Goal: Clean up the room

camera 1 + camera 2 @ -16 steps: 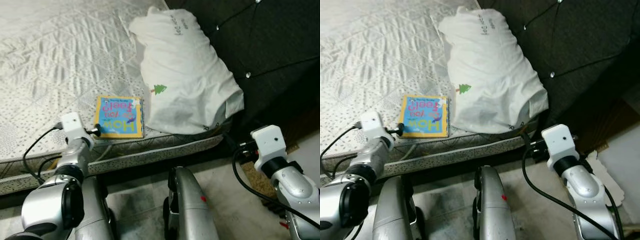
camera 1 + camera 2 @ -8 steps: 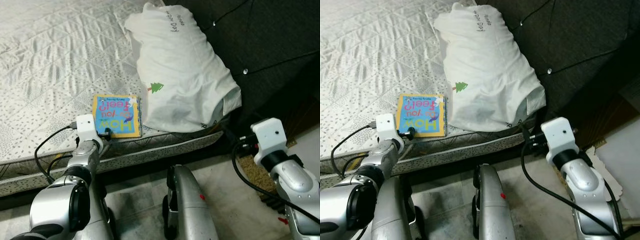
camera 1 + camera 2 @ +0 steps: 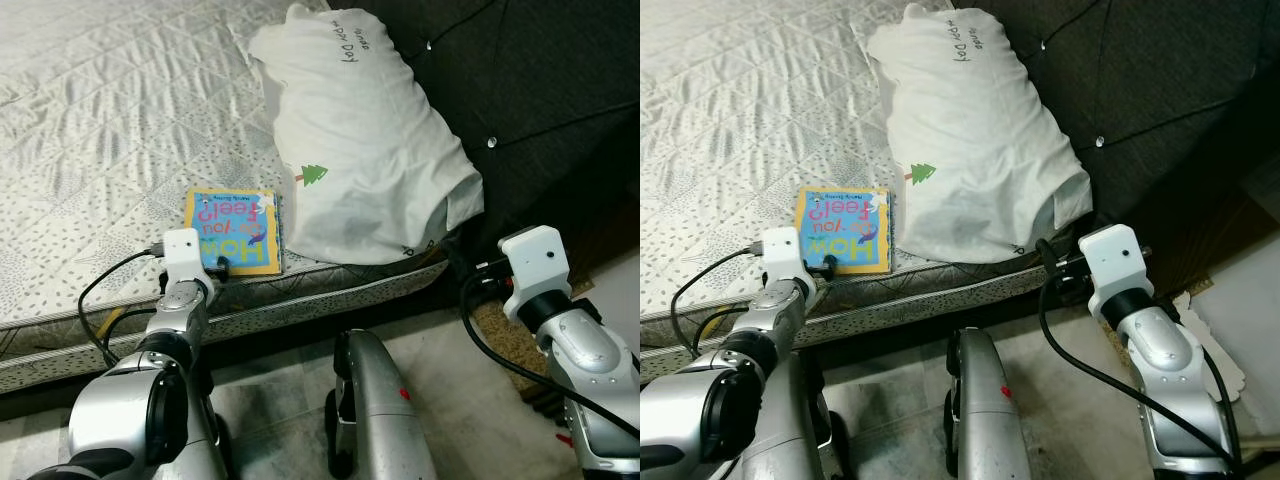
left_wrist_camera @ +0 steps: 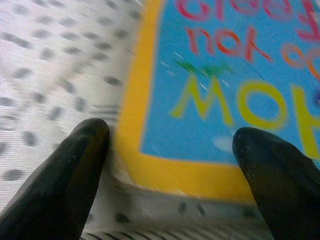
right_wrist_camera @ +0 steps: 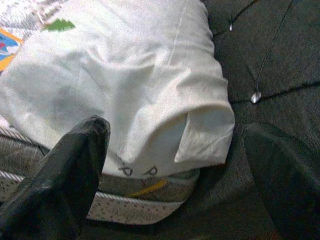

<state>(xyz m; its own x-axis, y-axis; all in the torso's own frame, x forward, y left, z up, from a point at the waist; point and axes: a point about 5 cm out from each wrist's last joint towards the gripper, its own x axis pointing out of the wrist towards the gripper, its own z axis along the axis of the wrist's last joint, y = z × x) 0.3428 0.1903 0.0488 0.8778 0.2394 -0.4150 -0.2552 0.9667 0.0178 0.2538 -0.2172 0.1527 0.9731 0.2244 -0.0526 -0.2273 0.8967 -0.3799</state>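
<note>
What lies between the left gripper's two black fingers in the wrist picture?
In the left wrist view, the open left gripper straddles the near yellow-bordered corner of the book, with a strip of dotted mattress beside it.

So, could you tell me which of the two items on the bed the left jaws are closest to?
The book, flat with a blue cover and yellow border, lies right before the open left gripper. The white pillow lies further right, against the headboard.

Left gripper (image 4: 170, 150) now closer to the book (image 3: 235, 231), at its near edge.
</note>
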